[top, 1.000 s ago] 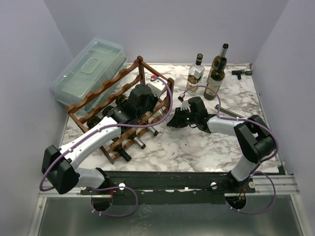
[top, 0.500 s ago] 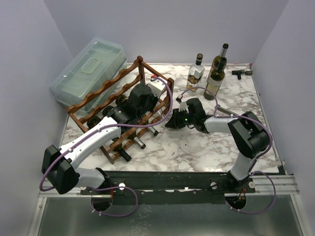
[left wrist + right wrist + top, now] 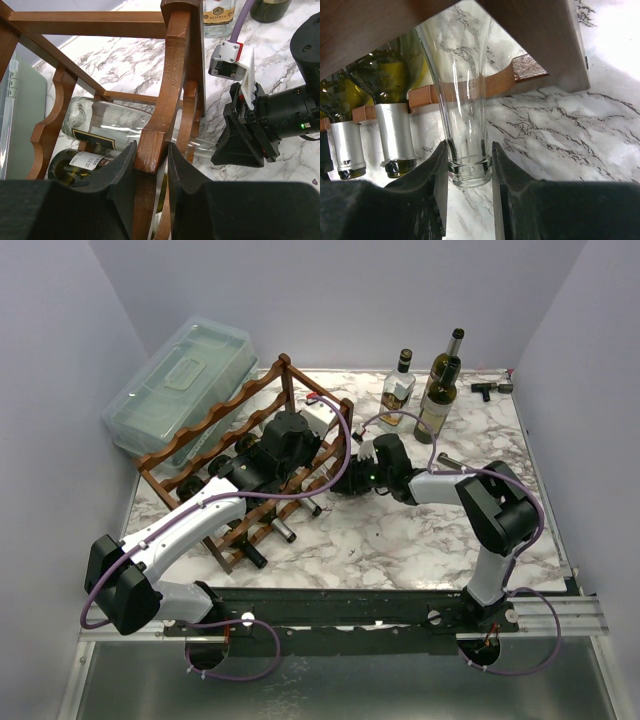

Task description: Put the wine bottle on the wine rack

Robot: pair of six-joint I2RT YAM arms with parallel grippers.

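Note:
The wine rack [image 3: 214, 421] of reddish-brown wood stands at the table's left. My left gripper [image 3: 151, 150] is shut on one of its scalloped rails [image 3: 170, 75], near the right-hand end. A clear glass wine bottle [image 3: 112, 120] lies on its side in the rack, neck pointing right. At the rack's right side my right gripper [image 3: 468, 149] is shut on that bottle's neck [image 3: 462, 100] just behind the lip. In the top view the right gripper [image 3: 346, 483] sits against the rack's right edge.
Other bottles lie in the rack, among them a green one [image 3: 75, 162] and two foil-capped necks [image 3: 390, 125]. Three bottles [image 3: 438, 400] stand at the back right. A clear plastic lidded box [image 3: 180, 380] sits behind the rack. A small dark tool [image 3: 490, 388] lies far right.
My right arm has slid left toward the rack with the clear bottle's neck in its grip. The left arm has stayed on the rail.

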